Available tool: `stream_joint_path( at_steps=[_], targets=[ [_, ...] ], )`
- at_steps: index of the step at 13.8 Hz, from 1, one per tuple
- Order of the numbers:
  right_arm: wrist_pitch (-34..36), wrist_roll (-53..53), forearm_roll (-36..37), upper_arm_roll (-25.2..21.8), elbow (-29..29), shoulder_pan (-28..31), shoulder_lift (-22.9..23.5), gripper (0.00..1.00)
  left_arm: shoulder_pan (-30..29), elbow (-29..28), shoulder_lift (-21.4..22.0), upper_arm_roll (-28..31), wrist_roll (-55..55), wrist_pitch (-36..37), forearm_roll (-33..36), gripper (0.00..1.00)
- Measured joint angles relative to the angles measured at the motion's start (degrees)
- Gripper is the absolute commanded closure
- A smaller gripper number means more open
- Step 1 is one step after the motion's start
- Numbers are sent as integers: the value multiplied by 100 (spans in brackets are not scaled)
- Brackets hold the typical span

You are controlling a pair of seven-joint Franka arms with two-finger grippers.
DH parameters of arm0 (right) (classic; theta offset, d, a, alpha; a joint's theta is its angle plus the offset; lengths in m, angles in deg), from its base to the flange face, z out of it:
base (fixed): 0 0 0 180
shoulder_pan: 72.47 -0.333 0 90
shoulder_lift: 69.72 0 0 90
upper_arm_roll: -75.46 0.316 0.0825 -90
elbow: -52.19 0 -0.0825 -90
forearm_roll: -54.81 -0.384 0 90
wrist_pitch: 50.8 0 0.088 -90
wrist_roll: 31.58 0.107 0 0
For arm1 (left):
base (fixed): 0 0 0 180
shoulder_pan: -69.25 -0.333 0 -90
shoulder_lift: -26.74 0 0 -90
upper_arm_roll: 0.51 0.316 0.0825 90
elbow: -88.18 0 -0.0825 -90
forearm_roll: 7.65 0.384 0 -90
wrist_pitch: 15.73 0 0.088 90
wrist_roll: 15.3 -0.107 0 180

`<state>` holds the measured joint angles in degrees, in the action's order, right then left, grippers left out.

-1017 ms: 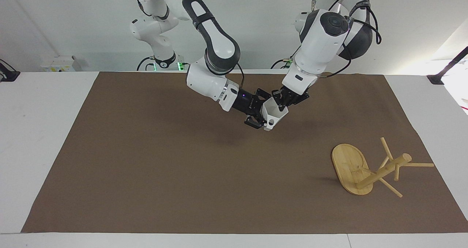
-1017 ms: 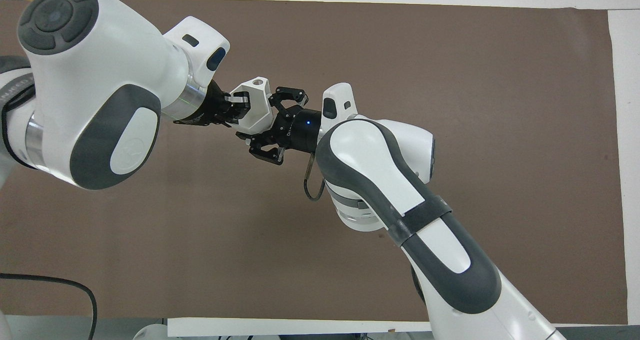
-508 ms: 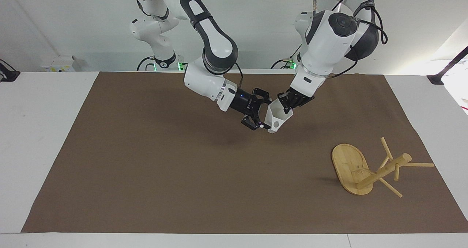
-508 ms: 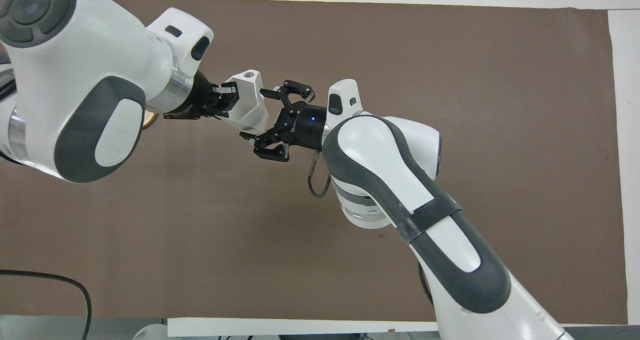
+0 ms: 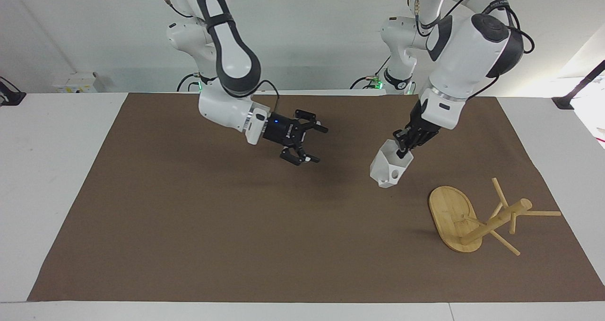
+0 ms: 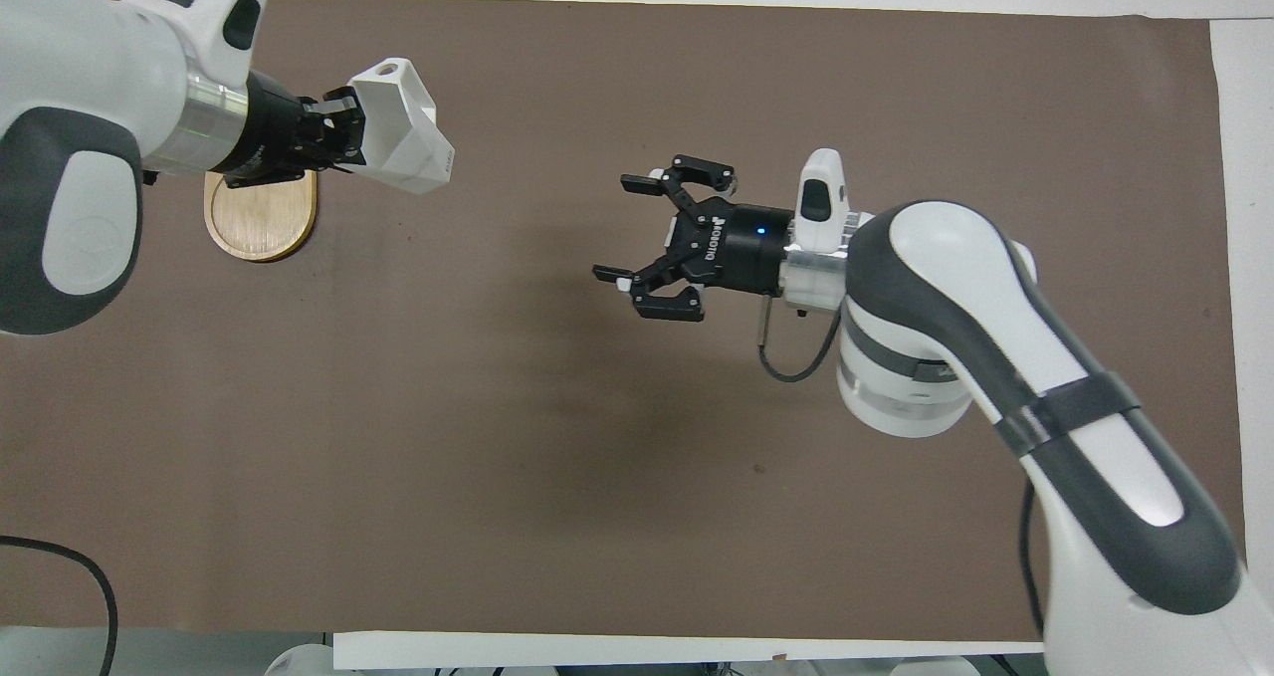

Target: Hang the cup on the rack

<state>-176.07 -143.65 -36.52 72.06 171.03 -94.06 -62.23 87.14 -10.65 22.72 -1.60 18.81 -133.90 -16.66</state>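
Observation:
The white faceted cup [image 5: 388,169] hangs in the air, tilted, with its rim gripped by my left gripper [image 5: 402,150], which is shut on it. The cup is over the brown mat, close to the rack. The bamboo rack [image 5: 477,219] stands upright at the left arm's end of the table, its pegs sticking out. My right gripper [image 5: 308,143] is open and empty over the middle of the mat. In the overhead view the cup [image 6: 403,128] and left gripper [image 6: 340,130] show, the right gripper [image 6: 625,230] is spread wide, and the rack's oval base [image 6: 261,220] is partly hidden by the left arm.
A brown mat [image 5: 198,226] covers most of the white table [image 5: 52,179]. A black clamp [image 5: 567,99] stands at the table's corner by the left arm's end.
The right gripper let go of the cup and drew back toward its own end. The left gripper carried the cup away toward the rack.

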Motion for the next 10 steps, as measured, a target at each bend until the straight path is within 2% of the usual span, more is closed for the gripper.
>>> stream_joint_path(
  at_steps=[3, 6, 8, 10],
  targets=[
    [946, -32, 1838, -26, -62, 1301, -60, 0, -66, -1816, 694, -10, 0, -2212, 0, 100],
    [1466, -36, 3159, -31, -300, 2167, -61, 0, -52, -3527, 1182, -47, 7, -4216, -40, 100],
    [1658, 86, 4018, -32, -522, 2562, -61, 0, -11, -4421, 1178, -65, 17, -5987, -243, 100],
    [1907, 726, 4912, -32, -879, 2838, -63, 0, -8, -4860, 915, -88, 38, -7291, -338, 100]
  ],
)
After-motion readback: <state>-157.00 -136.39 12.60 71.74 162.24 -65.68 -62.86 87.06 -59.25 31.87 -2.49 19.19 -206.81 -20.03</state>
